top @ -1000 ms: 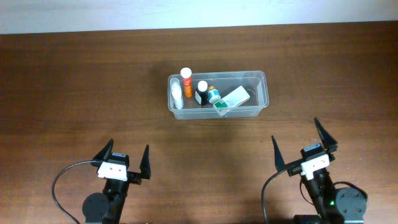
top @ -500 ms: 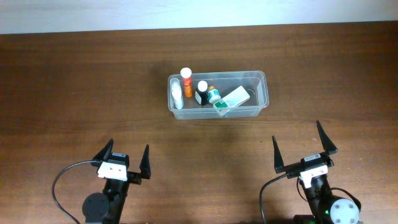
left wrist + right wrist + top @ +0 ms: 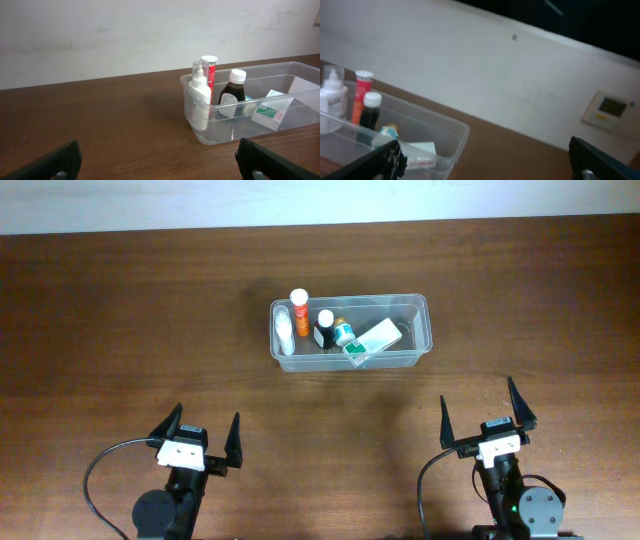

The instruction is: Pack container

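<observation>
The container (image 3: pixel 350 301), a clear plastic rectangular tub with rounded corners and a rim, is set on the dark brown wooden table (image 3: pixel 120 310). It lies between the table's far edge and the two arms.

Five things are held inside the container:
- A white squeeze bottle with a nozzle (image 3: pixel 201 95) is stood upright at the left end.
- An orange-red tube with a white cap (image 3: pixel 299 308) is stood at the far left corner, just behind the white bottle.
- A dark bottle with a white cap (image 3: pixel 325 328) is placed just right of these.
- A small bottle with a teal label (image 3: pixel 343 332) is beside the dark bottle; whether the two touch cannot be told.
- A white and green cardboard box (image 3: pixel 372 343) is laid tilted near the middle.

The container's right end is shown as bare floor.

Bare wood is seen on every side of the container, with the widest stretch on its left. Beyond its far side the table is bounded by a white wall (image 3: pixel 300 200). A beige wall panel with a small display (image 3: pixel 607 107) is fixed there, to the container's right.

The left gripper (image 3: pixel 208 415) is held on the container's near left, well apart from it. The right gripper (image 3: pixel 478 390) is held on its near right, also well apart. The fingers of both are spread wide and released, with nothing between them. A black cable (image 3: pixel 95 470) is looped by the left arm's base, well away from the container.
</observation>
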